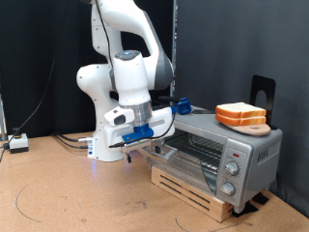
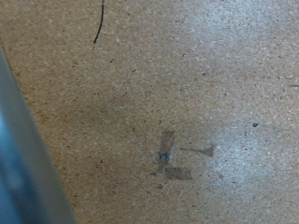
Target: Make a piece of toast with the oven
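The silver toaster oven (image 1: pixel 217 145) stands at the exterior view's right, with two knobs (image 1: pixel 232 166) on its front panel and a wire rack behind the glass. Two stacked bread slices (image 1: pixel 240 113) lie on a round wooden board (image 1: pixel 253 127) on the oven's top. My gripper (image 1: pixel 145 134), with a blue mount, hangs low at the oven's left front corner, close to the end of the door. No toast is between its fingers. The wrist view shows only the table and a blurred grey bar (image 2: pixel 21 163) along one edge; my fingers do not show there.
The oven sits on a low wooden pallet (image 1: pixel 198 188) on a brown board table (image 1: pixel 87 193). A black stand (image 1: pixel 263 92) rises behind the oven. A small white box with cables (image 1: pixel 17 142) lies at the exterior view's left. A tape mark (image 2: pixel 168 161) is on the table.
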Robot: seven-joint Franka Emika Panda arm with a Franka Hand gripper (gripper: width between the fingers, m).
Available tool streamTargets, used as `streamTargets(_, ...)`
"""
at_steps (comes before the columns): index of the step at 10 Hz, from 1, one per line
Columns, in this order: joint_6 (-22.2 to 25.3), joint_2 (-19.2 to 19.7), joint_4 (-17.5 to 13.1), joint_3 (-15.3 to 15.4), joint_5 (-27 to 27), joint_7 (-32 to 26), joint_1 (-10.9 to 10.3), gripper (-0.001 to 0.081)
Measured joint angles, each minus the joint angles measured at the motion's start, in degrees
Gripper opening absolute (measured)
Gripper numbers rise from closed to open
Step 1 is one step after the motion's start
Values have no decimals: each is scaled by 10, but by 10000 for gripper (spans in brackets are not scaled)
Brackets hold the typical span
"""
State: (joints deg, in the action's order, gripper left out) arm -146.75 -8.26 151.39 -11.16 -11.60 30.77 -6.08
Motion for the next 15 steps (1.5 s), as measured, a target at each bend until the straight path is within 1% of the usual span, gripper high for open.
streamTargets(2, -14, 12, -1, -1, 8, 1, 4, 809)
streamTargets(6, -15, 14, -2, -2, 4, -2, 4, 809)
streamTargets(7, -15, 14, -1, -3, -4, -7, 4, 809)
streamTargets(9, -17, 14, -3, -5, -38, -29, 4, 809)
streamTargets(11, -17, 13, -11, -11, -67, -57, 4, 809)
streamTargets(12, -16, 13, -15, -13, -71, -63, 4, 809)
streamTargets(15, -13, 13, -18, -16, -55, -57, 9, 809)
